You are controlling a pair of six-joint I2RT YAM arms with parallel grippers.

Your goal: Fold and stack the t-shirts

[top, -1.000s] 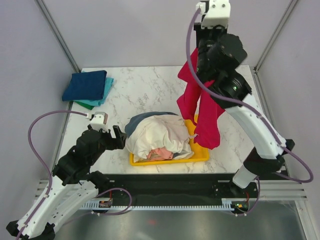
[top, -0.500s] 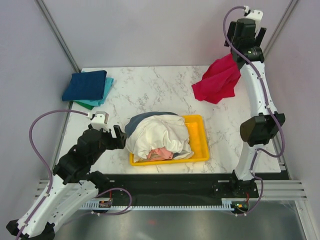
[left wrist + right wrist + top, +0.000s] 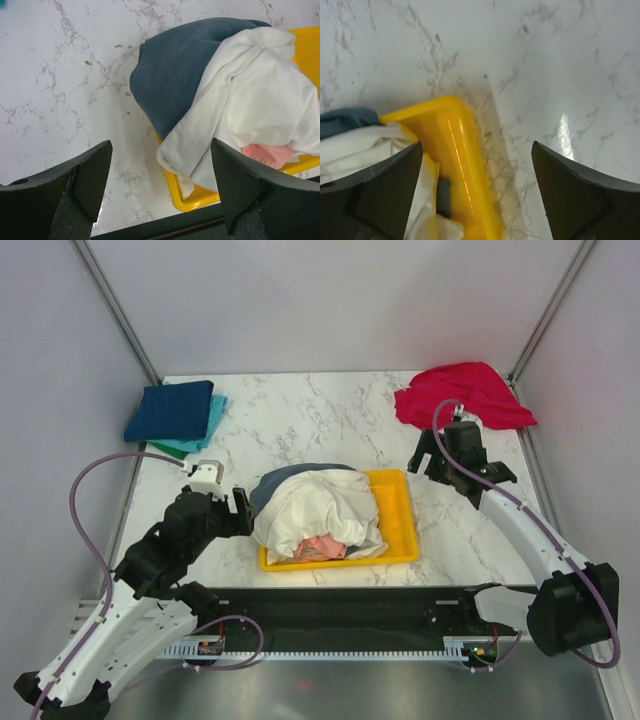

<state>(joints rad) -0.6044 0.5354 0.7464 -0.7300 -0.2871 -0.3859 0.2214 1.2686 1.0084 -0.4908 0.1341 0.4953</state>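
Red t-shirt [image 3: 462, 397] lies bunched, long axis running left to right.

Top external view: high, behind both arm bases, facing down over the whole table [image 3: 300, 420]. Left wrist view: close, facing down at the yellow tray [image 3: 187, 200], left end. Right wrist view: close above 1 tray corner. All 3 share the tray and white t-shirt [image 3: 320, 505].

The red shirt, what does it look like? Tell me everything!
The red shirt is soft, bright red cloth. It lies crumpled and unfolded in a loose, wrinkly heap at the far right corner of the marble table. It rests on the tabletop and over the rail at its right edge, well apart from the yellow tray, and nothing is holding it.
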